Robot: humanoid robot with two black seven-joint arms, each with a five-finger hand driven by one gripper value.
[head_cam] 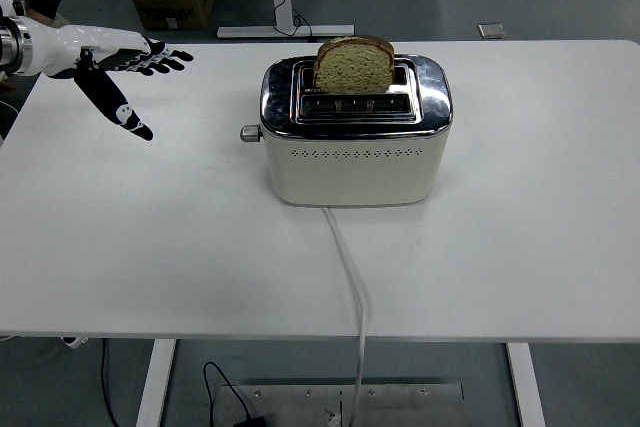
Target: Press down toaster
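A cream and chrome toaster (pixel 354 137) stands at the middle of the white table (pixel 150 247). A slice of brown bread (pixel 352 63) sticks up out of its far slot. The toaster's lever knob (pixel 249 133) juts from its left end, in the raised position. My left hand (pixel 130 72) hovers over the table's far left, fingers spread and empty, thumb pointing down, well to the left of the lever. My right hand is out of view.
The toaster's white cord (pixel 350 277) runs from its front over the table's near edge. A cardboard box (pixel 172 5) and table legs stand on the floor beyond the far edge.
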